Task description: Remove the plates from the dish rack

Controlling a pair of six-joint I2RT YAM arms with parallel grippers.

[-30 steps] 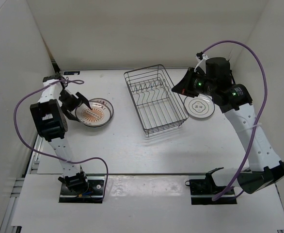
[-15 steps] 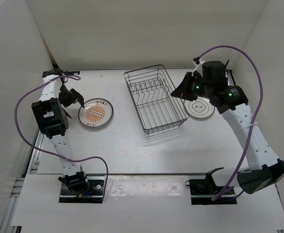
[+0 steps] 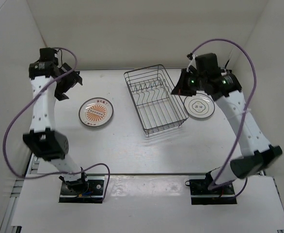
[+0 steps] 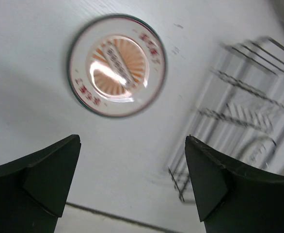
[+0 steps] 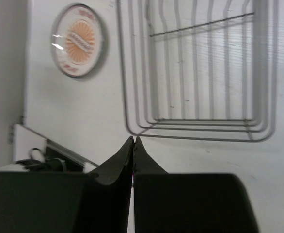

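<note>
The dish rack (image 3: 154,99), a dark wire basket with upright prongs, stands mid-table, and I see no plate in it. A white plate with an orange sunburst (image 3: 96,112) lies flat on the table to its left. A white plate with grey lines (image 3: 199,106) lies flat to its right. My left gripper (image 3: 68,83) hangs open and empty, high above the table, back-left of the orange plate (image 4: 117,65). My right gripper (image 3: 174,91) is shut on nothing, raised over the rack's right rim. The right wrist view looks down on the rack (image 5: 205,68) and the orange plate (image 5: 78,40).
White walls close in the table at the back and on both sides. The left arm's purple cable (image 3: 13,121) loops out to the left. In the left wrist view the rack (image 4: 239,111) is blurred.
My left arm has risen and drawn back from the orange plate, which stays flat on the table. The right arm has sunk a little.
</note>
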